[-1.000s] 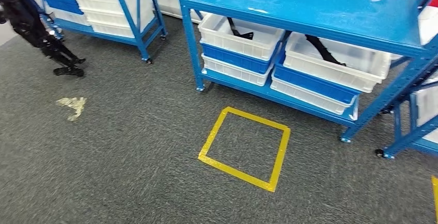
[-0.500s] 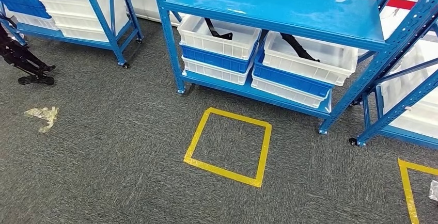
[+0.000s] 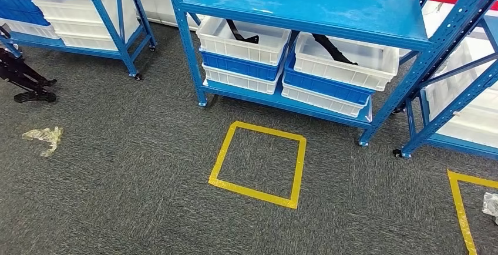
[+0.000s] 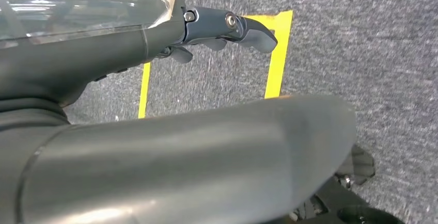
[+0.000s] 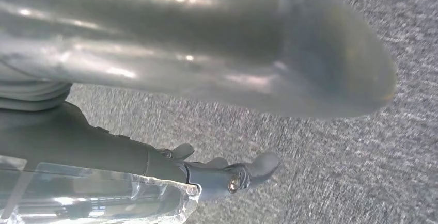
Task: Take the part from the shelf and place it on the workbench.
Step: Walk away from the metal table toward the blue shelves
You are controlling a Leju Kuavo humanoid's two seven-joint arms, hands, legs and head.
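Grey carpet [image 3: 117, 178], yellow tape square [image 3: 258, 164] before blue shelf [image 3: 305, 2]; both robot hands spread, empty

**Blue shelf on grey carpet**

A blue shelf [image 3: 305, 8] is standing on the grey carpet floor [image 3: 129, 167]. Its lowest level is carrying two stacks of white and blue bins [image 3: 241, 61], side by side, each top bin holding a black part [image 3: 241, 33]. A yellow tape square [image 3: 258, 164] is lying on the floor just before it, and a crumpled wrapper [image 3: 42, 137] is lying well apart.
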